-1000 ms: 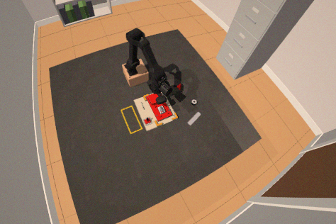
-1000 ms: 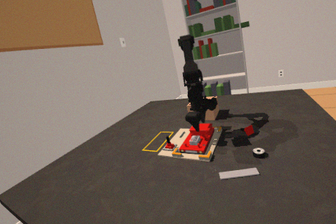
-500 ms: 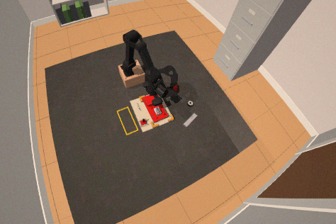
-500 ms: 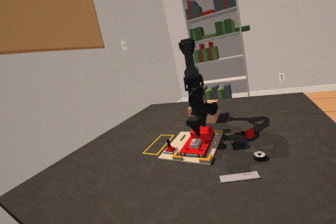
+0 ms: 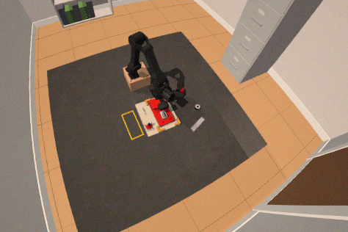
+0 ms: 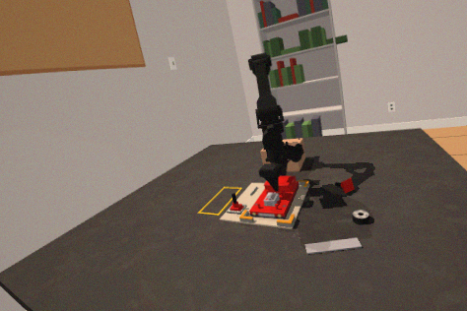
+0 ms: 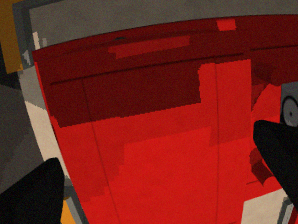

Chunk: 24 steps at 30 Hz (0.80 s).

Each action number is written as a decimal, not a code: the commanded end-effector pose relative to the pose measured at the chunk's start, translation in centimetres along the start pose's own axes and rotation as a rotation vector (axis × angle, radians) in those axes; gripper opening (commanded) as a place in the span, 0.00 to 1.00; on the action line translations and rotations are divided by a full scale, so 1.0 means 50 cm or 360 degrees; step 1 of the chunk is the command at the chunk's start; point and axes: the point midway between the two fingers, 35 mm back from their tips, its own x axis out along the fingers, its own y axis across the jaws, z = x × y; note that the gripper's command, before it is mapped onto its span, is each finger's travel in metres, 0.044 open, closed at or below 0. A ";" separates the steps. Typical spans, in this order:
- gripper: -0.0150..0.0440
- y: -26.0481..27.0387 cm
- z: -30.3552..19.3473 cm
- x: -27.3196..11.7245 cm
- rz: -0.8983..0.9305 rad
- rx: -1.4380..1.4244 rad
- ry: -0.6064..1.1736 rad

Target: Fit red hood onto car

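Observation:
The red car chassis (image 5: pixel 169 120) (image 6: pixel 262 208) sits in its jig, with the grey engine block (image 5: pixel 164 114) (image 6: pixel 271 200) (image 7: pixel 290 111) uncovered. A wide flat-topped red block (image 6: pixel 286 182) (image 7: pixel 150 165) stands on the car's rear half; I cannot tell whether it is bodywork or the hood. A smaller red piece (image 5: pixel 182 91) (image 6: pixel 347 185) lies on the table beside the arm's shadow; its shape is unclear. My gripper (image 5: pixel 163 106) (image 6: pixel 274 186) (image 7: pixel 160 149) is open, low over the rear block, with one finger at each side and nothing gripped.
The pale jig board (image 5: pixel 143 114) (image 6: pixel 229 217) has orange corner brackets and carries a small red piece with a black stick (image 5: pixel 149 125) (image 6: pixel 235 204). A yellow outline (image 5: pixel 137 138) (image 6: pixel 206 214) lies beside it. A black-and-white roll (image 5: pixel 197 106) (image 6: pixel 361 215) and a pale bar (image 5: pixel 197 124) (image 6: pixel 333 245) lie opposite.

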 end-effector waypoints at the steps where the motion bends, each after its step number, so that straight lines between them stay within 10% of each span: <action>1: 0.91 0.000 0.000 -0.001 -0.0001 0.0000 0.0000; 12: 0.75 0.000 0.000 -0.001 -0.0001 0.0000 0.0000; 24: 0.25 0.000 0.000 -0.026 0.0002 0.0000 0.0000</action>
